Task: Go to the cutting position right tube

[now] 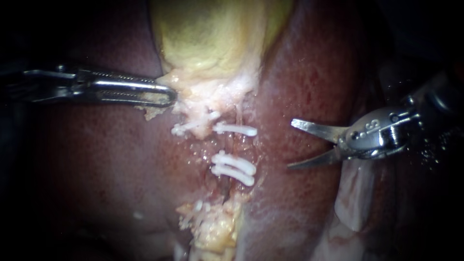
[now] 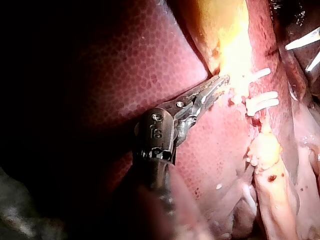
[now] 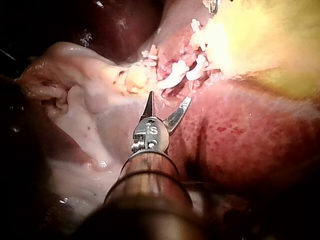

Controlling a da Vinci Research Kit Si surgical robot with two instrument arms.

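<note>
Right instrument [image 3: 169, 98] jaws spread apart, tips just short of white clips [image 3: 176, 76]; gallbladder [image 3: 270, 40] beyond, liver [image 3: 250, 135] beside.

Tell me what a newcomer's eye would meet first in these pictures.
The white clips stand out most, set in the middle of the endoscope view, below the yellow-green gallbladder, with dark red liver around. The right instrument points its open blades at them without touching; the left instrument grips pale tissue under the gallbladder.
</note>
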